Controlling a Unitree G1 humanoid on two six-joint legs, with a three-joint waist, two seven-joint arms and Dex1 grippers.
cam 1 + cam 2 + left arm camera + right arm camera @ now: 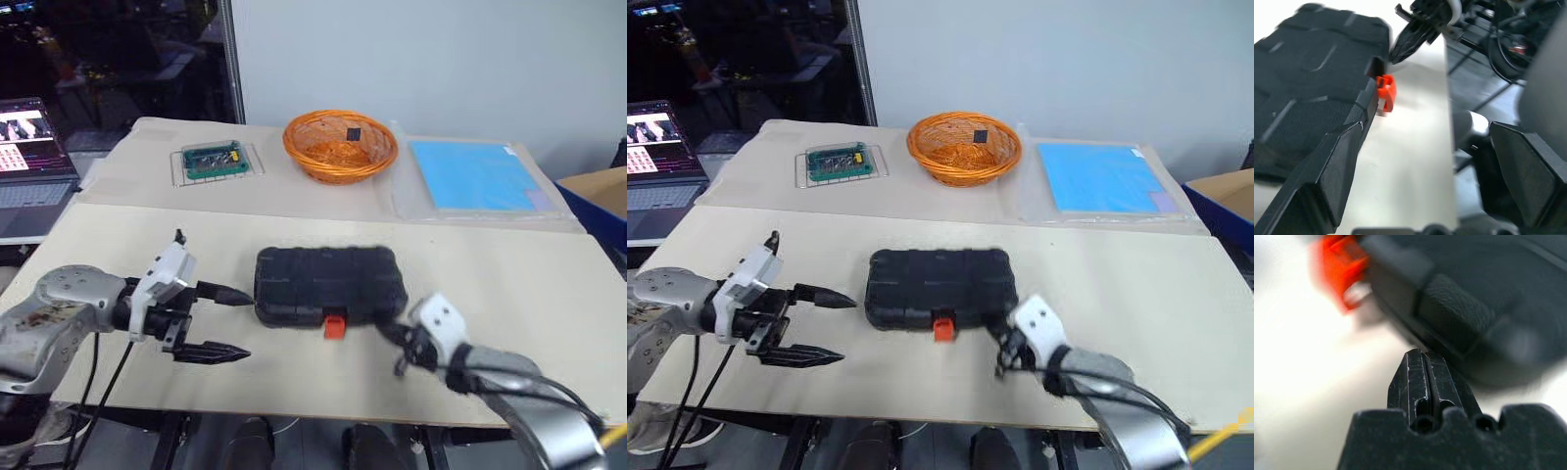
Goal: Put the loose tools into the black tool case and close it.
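Observation:
The black tool case lies closed in the middle of the near table, its orange latch on the front edge. The loose tools are out of view. My left gripper is open just left of the case, one fingertip close to the case's left end, nothing between the fingers. My right gripper is shut and empty at the case's front right corner, right of the latch. In the right wrist view the closed fingertips point at the case's rim, with the latch off to one side.
On the far table stand an orange wicker basket, a green case of small metal pieces on a wire rack and a blue sheet. A laptop sits at the far left. The table's front edge runs just below both grippers.

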